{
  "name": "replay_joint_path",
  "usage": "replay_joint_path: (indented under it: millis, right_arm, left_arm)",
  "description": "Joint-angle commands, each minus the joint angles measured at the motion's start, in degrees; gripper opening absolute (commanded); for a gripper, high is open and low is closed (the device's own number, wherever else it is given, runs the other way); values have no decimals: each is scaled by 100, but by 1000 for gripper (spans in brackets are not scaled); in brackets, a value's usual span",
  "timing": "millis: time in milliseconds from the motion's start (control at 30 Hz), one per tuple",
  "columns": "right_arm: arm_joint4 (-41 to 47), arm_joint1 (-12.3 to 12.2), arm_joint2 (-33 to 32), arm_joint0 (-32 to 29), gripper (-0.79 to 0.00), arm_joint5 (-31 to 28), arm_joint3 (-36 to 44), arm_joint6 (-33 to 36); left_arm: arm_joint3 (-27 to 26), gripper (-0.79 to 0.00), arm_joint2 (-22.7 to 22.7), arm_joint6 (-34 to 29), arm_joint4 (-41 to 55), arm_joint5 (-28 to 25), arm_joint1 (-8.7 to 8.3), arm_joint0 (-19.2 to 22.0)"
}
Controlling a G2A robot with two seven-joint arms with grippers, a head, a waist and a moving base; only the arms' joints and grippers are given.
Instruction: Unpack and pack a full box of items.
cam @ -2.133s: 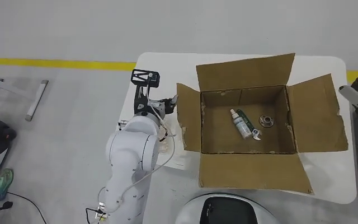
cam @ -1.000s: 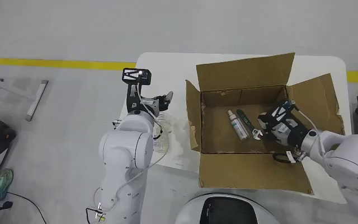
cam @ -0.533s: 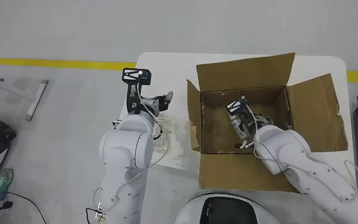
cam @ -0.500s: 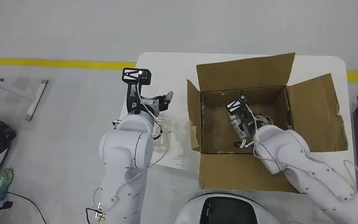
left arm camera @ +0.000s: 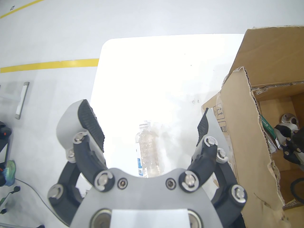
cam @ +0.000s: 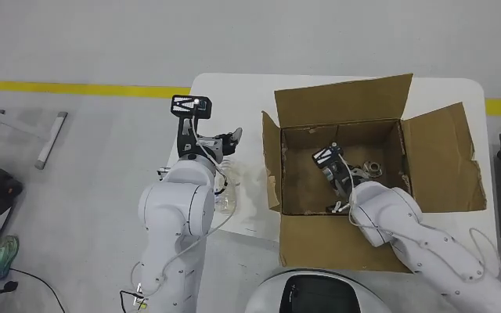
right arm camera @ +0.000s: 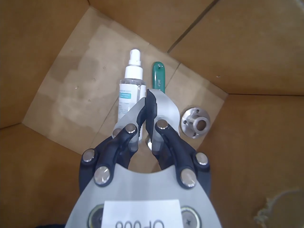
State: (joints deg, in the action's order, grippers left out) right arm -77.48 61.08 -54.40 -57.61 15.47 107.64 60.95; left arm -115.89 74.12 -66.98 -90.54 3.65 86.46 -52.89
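Note:
The open cardboard box (cam: 446, 160) sits on the white table (cam: 235, 94). On its floor lie a clear spray bottle (right arm camera: 130, 84), a green-handled tool (right arm camera: 157, 77) beside it, and a metal flange (right arm camera: 196, 122) (cam: 373, 167). My right gripper (right arm camera: 145, 98) (cam: 333, 164) hangs inside the box just above the bottle and tool, fingers shut together with nothing between them. My left gripper (left arm camera: 149, 124) (cam: 223, 143) stands open above the table left of the box. A clear plastic bottle (left arm camera: 147, 153) (cam: 226, 202) lies on the table below it, untouched.
The box's four flaps are folded outward; the left flap (left arm camera: 239, 119) has a torn edge and stands close to my left gripper. A yellow floor line (cam: 94, 88) runs beyond the table. Bare tabletop lies behind the plastic bottle.
The right arm came into the box from the right and crossed from the flange to above the spray bottle and tool. The left arm rose slightly early on, then kept still.

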Motion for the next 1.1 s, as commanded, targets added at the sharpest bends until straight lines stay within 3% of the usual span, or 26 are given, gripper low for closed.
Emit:
replay_joint_path:
  millis: [0,100,200,267,700,800,867,900,1067]
  right_arm:
    - [12,58,96,71,-588,53,-137,-45]
    - [12,115,120,140,-496,110,-287,-54]
    - [45,159,104,174,-496,117,-430,-52]
    - [69,185,98,175,-453,96,-508,-74]
    - [202,398,270,358,-437,-116,-1161,-59]
    - [222,444,291,417,-502,-160,-1290,-54]
    - [271,474,287,436,-745,-158,-1326,-57]
    - [270,485,276,444,-785,-157,-1341,-55]
    - [395,483,-49,313,-785,-114,-817,-224]
  left_arm:
    - [0,0,0,0,0,0,0,0]
    - [0,0,0,0,0,0,0,0]
    - [0,0,0,0,0,0,0,0]
    - [0,0,0,0,0,0,0,0]
    - [0,0,0,0,0,0,0,0]
    - [0,0,0,0,0,0,0,0]
    - [0,0,0,0,0,0,0,0]
    - [0,0,0,0,0,0,0,0]
    - [0,0,0,0,0,0,0,0]
